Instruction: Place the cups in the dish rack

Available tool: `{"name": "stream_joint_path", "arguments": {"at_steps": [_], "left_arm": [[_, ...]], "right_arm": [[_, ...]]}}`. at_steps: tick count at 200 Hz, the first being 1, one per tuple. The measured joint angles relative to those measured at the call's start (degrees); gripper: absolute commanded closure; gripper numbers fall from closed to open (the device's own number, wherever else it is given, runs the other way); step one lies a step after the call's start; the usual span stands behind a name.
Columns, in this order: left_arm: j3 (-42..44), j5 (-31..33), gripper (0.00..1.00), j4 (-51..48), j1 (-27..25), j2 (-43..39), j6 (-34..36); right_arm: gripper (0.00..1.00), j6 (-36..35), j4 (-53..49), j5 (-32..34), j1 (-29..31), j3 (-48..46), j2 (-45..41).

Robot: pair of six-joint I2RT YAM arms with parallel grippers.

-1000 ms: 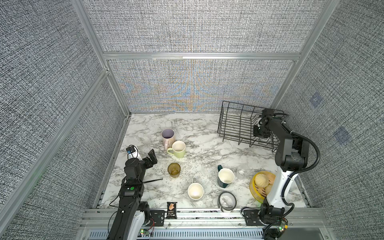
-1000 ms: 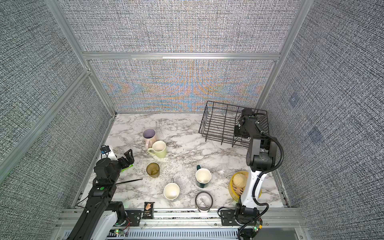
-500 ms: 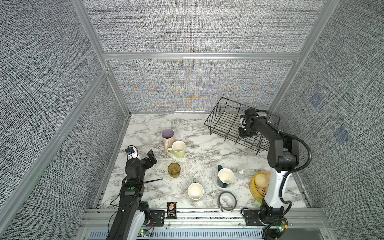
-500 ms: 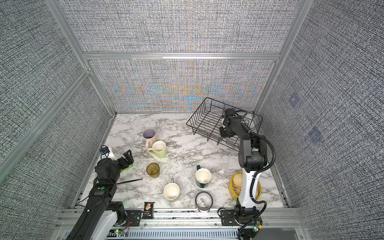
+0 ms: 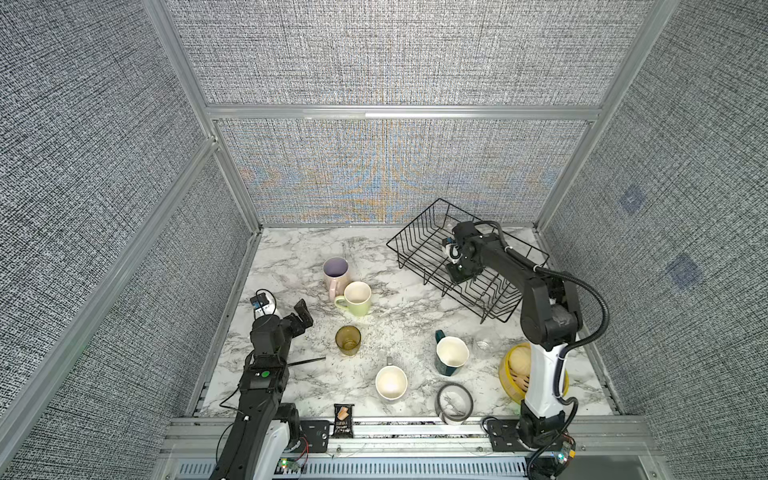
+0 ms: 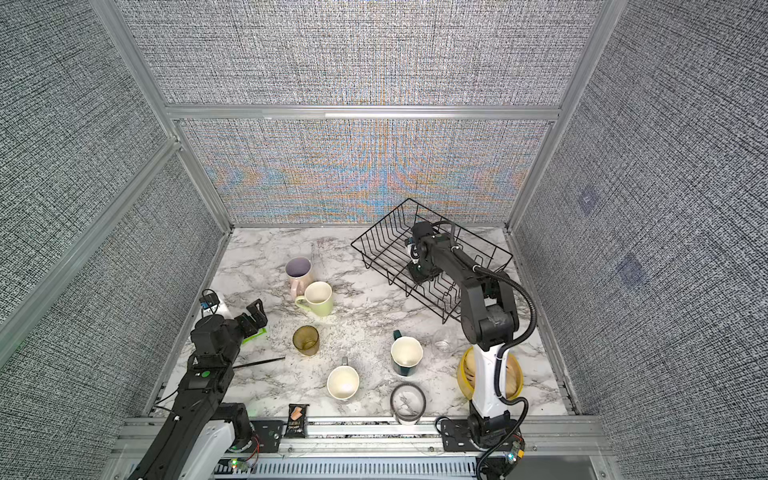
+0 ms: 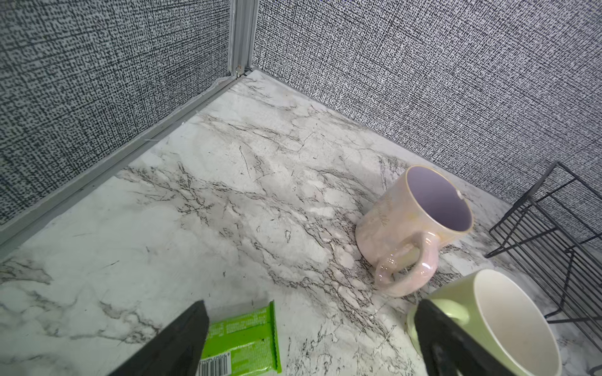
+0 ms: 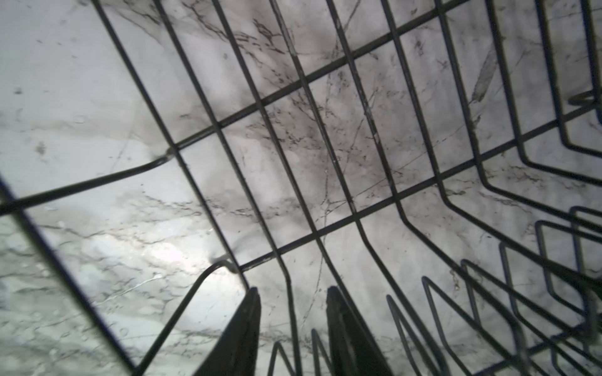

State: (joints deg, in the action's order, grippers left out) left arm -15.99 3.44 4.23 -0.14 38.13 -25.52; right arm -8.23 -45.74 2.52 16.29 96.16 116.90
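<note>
The black wire dish rack point(image 5: 415, 226) point(image 6: 380, 232) sits skewed at the back right. My right gripper point(image 5: 457, 274) point(image 6: 419, 272) reaches down inside it. In the right wrist view its jaws point(image 8: 291, 291) stand open astride one floor wire point(image 8: 260, 104), with gaps on both sides. The pink mug point(image 5: 336, 270) point(image 7: 413, 228), pale green mug point(image 5: 357, 297) point(image 7: 508, 325), amber tumbler point(image 5: 348, 340), grey mug point(image 5: 390, 382), dark teal mug point(image 5: 451, 353) and small clear glass point(image 5: 483, 345) stand on the marble. My left gripper point(image 5: 303, 316) point(image 7: 311, 306) hovers open and empty at the left.
A yellow basket of buns point(image 5: 509, 374) sits by the right arm's base. A grey tape ring point(image 5: 453, 403) and a dark snack packet point(image 5: 343, 419) lie at the front edge. A green wrapper point(image 7: 241, 338) and a thin black stick point(image 5: 307, 361) lie near my left gripper.
The dish rack has slid and turned leftward toward the table's middle, and my right gripper moved with it. The left arm and the cups have stayed put.
</note>
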Motion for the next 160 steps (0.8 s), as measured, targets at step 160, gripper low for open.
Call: {"name": "stream_joint_path", "arguments": {"at_steps": [160], "left_arm": [[0.59,1.66,0.01,-0.94,0.00,-0.28,-4.66]], "right_arm": [[0.16,46.80,1.03,3.98,-8.70,7.17,1.46]]}}
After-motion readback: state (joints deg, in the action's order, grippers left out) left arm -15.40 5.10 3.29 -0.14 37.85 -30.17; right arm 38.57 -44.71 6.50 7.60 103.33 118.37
